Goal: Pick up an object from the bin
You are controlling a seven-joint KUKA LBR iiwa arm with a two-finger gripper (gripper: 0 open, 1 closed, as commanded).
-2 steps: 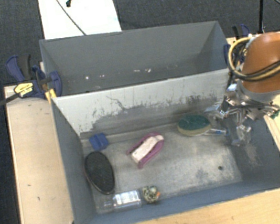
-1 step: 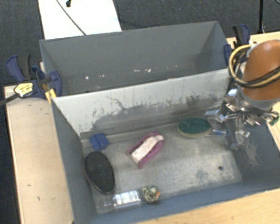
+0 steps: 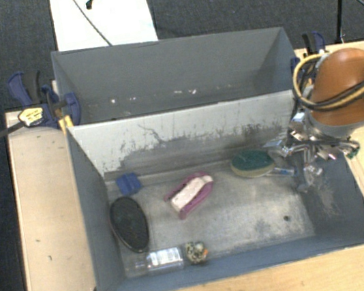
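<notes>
**Bin contents.** The grey metal bin (image 3: 186,130) holds six loose items, one of each kind, spread singly over the floor and not heaped.

1. One green round disc (image 3: 252,162), lying flat at the foot of the back wall, right of centre.
2. One pink-and-white oblong item (image 3: 191,195), lying slantwise near the middle of the floor.
3. One small blue block (image 3: 128,183), in the rear left corner, against the back wall.
4. One black oval item (image 3: 128,223), lying along the left wall, just in front of the blue block.
5. One clear plastic item (image 3: 158,258), on its side against the front wall, at the left.
6. One small mottled ball (image 3: 196,251), just beside the right end of the clear plastic item.

**Arm.** The arm enters from the right. One orange cover (image 3: 339,84) sits on the wrist, with yellow and black cables (image 3: 305,76) looped round it.

**Gripper.** The gripper (image 3: 306,179) is low inside the bin, near the right wall. Whether it is released or clenched cannot be told. Nothing is seen held in it.

**Nearest item.** The green round disc lies just to the left of the gripper. Contact between the two cannot be told. The other five items lie well apart from the gripper, toward the centre and left.
</notes>
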